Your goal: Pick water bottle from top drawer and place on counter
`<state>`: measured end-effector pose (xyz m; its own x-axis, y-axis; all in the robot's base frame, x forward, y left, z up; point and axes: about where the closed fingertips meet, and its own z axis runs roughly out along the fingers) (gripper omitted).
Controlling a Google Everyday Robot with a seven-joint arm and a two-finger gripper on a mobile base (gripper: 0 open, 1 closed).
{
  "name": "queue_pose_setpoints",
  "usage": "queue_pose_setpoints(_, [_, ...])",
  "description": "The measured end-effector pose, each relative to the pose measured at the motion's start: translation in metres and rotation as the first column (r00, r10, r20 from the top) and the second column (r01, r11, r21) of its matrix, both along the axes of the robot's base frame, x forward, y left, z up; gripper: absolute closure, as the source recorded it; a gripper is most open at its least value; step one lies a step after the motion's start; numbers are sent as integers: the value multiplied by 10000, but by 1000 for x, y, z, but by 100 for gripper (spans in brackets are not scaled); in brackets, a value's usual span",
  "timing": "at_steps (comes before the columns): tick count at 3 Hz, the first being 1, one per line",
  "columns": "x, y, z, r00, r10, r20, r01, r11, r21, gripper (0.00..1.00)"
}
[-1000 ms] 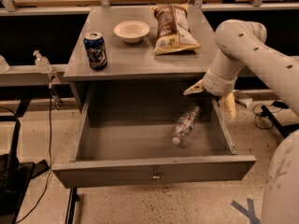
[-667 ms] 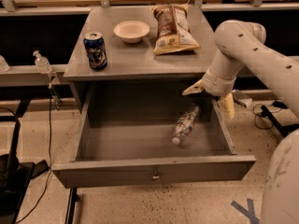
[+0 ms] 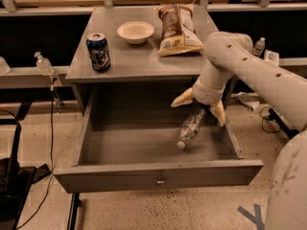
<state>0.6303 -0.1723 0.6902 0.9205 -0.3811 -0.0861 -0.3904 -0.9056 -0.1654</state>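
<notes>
Nearest us, the top drawer (image 3: 120, 174) stands wide open with its front panel toward us. On its floor, right of the middle, the water bottle (image 3: 190, 128) lies at a slant, white cap toward us and base pointing back under the tool (image 3: 197, 113). The tool hangs just above that far end. Its two yellow fingers (image 3: 182, 99) are spread wide and grip nothing, though from this angle we cannot tell whether either one touches the plastic.

We judge the step in hand to be the grasp. To do it well, we would:

- Bring the tool down so the fingers straddle the bottle across its length.
- Take it nearer the label band than the very base, so the cap end does not swing.
- Close gently, because thin crinkled plastic gives and can squirt out sideways.
- Lift straight up until we are clear of the drawer's right wall and the overhanging front edge of the surface (image 3: 139, 61), and only then carry the bottle back.

Farther off, the surface carries a blue soda can (image 3: 98, 51) on the left, a bowl (image 3: 135, 31) behind the middle, and a chip bag (image 3: 177, 30) on the right. The bare front strip between can and bag looks the safest landing place (no reaching over anything).
</notes>
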Motion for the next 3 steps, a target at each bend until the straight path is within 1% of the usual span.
queue_pose_setpoints(1, [-9,18,-20,9927,1142,384,-1103,9897,-915,0])
queue_pose_setpoints(2, [-8,19,-19,9929,1117,401,-1079,9904,-864,0])
queue_pose_setpoints(3, [-5,22,-35,9949,974,278,-934,9883,-1207,0])
